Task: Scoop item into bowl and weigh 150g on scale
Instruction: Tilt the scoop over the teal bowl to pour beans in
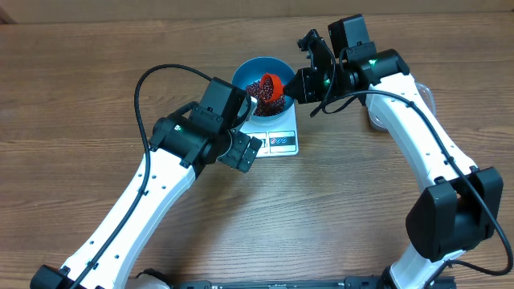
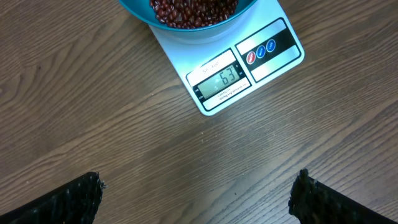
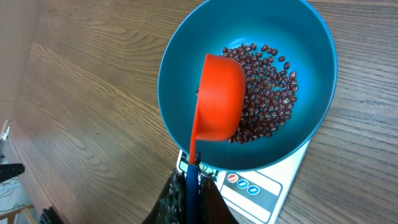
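The blue bowl (image 1: 244,72) stands on the white scale (image 1: 279,138), with a heap of red-brown beans (image 1: 257,87) inside it. My right gripper (image 1: 300,85) is shut on the blue handle (image 3: 191,180) of an orange scoop (image 3: 219,99). The scoop lies tipped over inside the bowl (image 3: 311,56), partly covering the beans (image 3: 267,93). My left gripper (image 2: 196,200) hangs open over bare wood in front of the scale (image 2: 273,68), its fingers (image 2: 68,202) wide apart and holding nothing. The scale's display (image 2: 219,81) reads 63.
A clear plastic tub (image 1: 376,120) shows partly from under the right arm at the right. The left arm's black cable (image 1: 148,88) loops over the table left of the bowl. Both arm bases sit at the near table edge.
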`<act>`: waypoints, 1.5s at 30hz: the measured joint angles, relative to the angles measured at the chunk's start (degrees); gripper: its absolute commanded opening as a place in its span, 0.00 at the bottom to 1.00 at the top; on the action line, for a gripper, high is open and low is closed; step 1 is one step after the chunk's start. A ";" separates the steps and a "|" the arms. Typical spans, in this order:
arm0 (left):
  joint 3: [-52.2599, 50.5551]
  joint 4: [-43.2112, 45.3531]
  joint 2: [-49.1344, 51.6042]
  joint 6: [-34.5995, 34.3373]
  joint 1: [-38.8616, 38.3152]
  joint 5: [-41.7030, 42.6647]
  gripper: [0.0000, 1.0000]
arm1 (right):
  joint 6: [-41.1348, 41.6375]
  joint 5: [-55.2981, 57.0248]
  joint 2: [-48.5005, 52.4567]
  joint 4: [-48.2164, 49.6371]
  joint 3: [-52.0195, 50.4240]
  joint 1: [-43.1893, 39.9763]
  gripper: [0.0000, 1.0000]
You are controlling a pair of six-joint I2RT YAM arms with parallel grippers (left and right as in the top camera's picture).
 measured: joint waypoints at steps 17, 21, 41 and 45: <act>0.00 0.00 0.00 0.00 0.00 0.00 1.00 | 0.09 0.02 0.00 -0.48 0.00 0.00 0.04; 0.00 0.02 0.00 0.00 0.00 0.00 1.00 | -0.63 0.04 0.00 -1.99 0.00 0.04 0.04; 0.00 0.02 0.00 0.00 0.00 0.00 1.00 | -0.24 -0.35 0.00 -0.20 0.00 0.00 0.04; 0.00 0.00 0.00 0.00 0.00 0.00 1.00 | 1.22 0.74 0.00 0.28 0.00 0.00 0.04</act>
